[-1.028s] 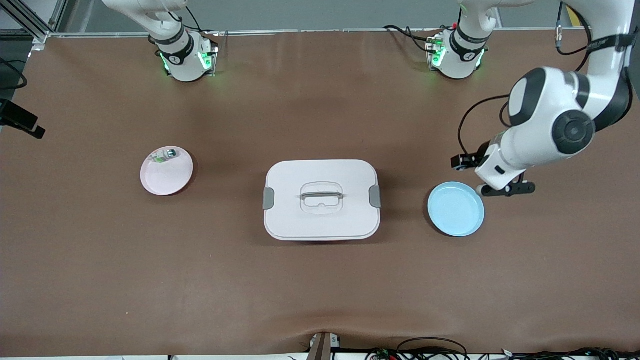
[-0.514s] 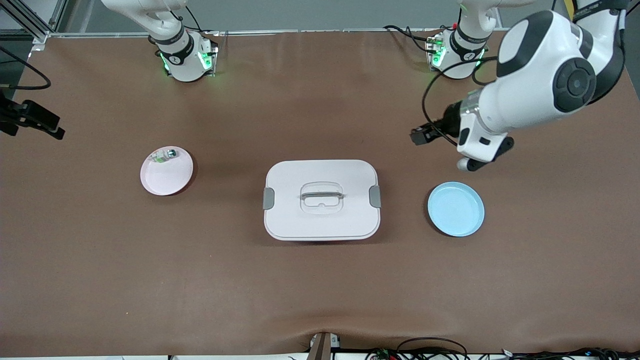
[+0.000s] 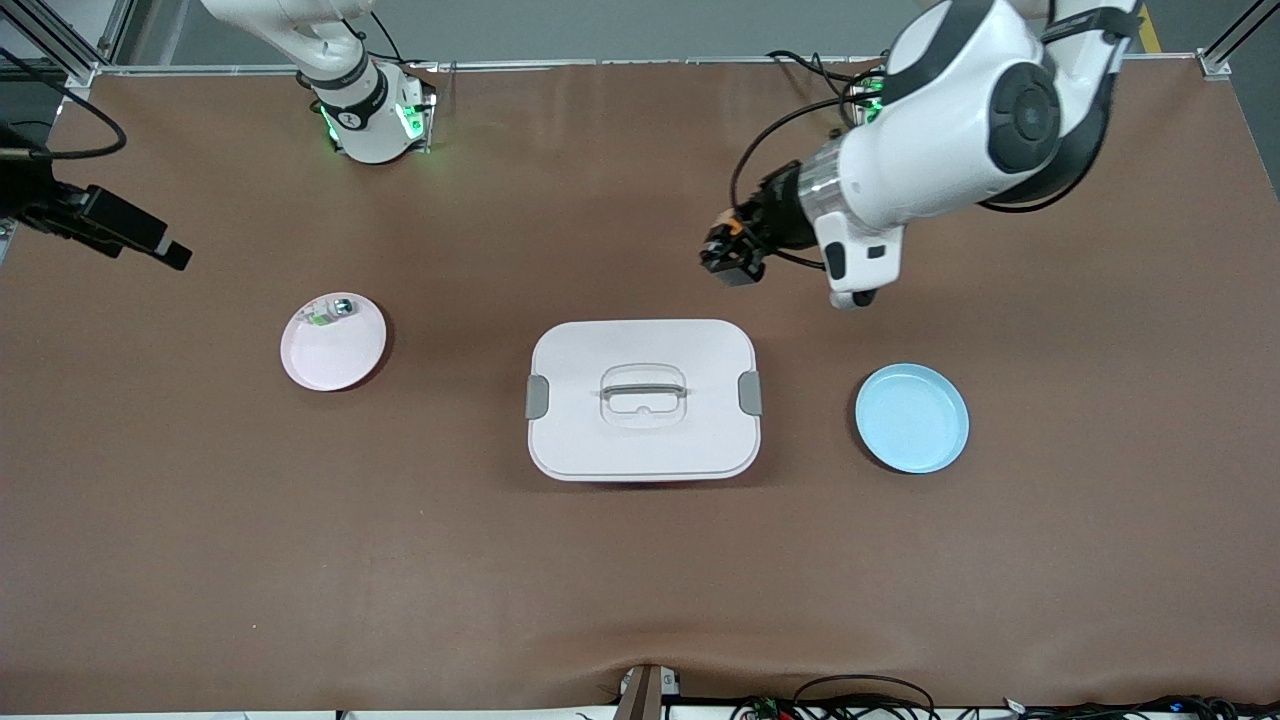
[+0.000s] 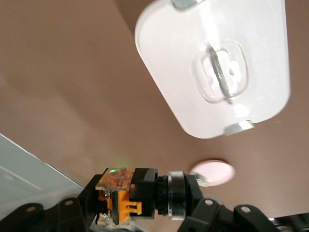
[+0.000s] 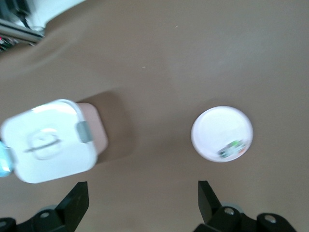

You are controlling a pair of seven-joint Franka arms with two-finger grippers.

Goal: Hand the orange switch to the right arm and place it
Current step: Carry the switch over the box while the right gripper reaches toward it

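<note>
Orange switch [image 4: 126, 195]: clamped between the fingers of the left gripper [image 3: 728, 256], carried in the air over bare counter [image 3: 640, 600] just off the edge of the white lidded box [image 3: 642, 400] that faces the robot bases. Pick-up judged done.

Left gripper: closed tight on the switch, wrist turned toward the right arm's end of the counter.

Right gripper [image 5: 140, 205]: fingers spread wide, nothing in them, up in the air by the counter edge at the right arm's end, looking down on the pink plate [image 3: 333, 343].

Pink plate: holds one small clear-white and green part [image 3: 327, 312] at its rim.

Blue plate [image 3: 911, 417]: bare, toward the left arm's end.

Outstanding, by judgement: bringing the grippers together, hand-over, placing.
</note>
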